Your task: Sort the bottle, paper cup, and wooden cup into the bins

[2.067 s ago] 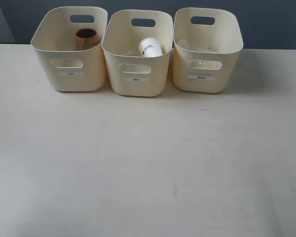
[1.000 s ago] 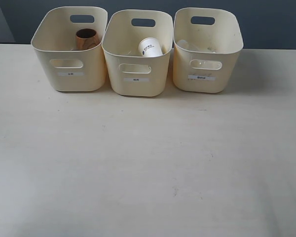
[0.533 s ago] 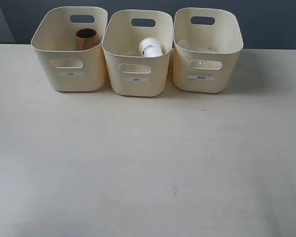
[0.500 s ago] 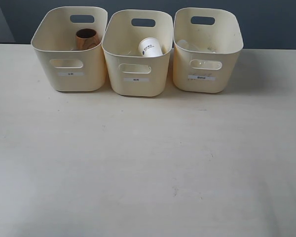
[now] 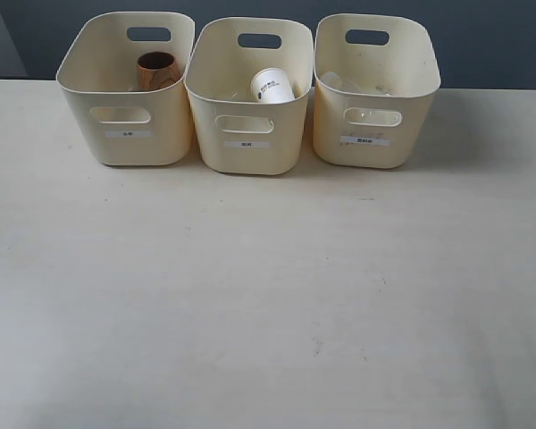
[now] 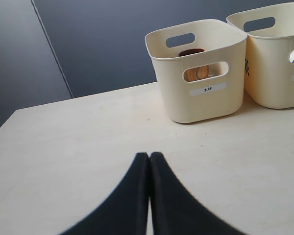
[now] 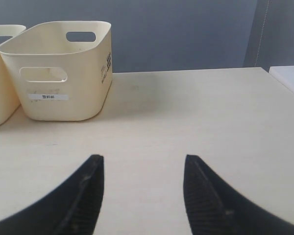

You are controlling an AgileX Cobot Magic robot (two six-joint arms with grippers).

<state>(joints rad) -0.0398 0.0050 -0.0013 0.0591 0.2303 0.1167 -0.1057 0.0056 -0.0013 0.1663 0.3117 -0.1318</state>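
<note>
The left tool (image 6: pixel 149 161) is pressed shut on nothing, high over the bench (image 5: pixel 268 295) and well short of the bins. The wooden cup (image 5: pixel 157 70) stands in the left bin (image 5: pixel 125 147). The paper cup (image 5: pixel 272 87) leans in the middle bin (image 5: pixel 246 159). The bottle (image 5: pixel 364 115) shows only faintly through the cut-out of the right bin (image 5: pixel 375 156). With one item per bin, the sorting looks done. That would explain why the right tool (image 7: pixel 144 164) hangs parted and empty, away from the bins.
</note>
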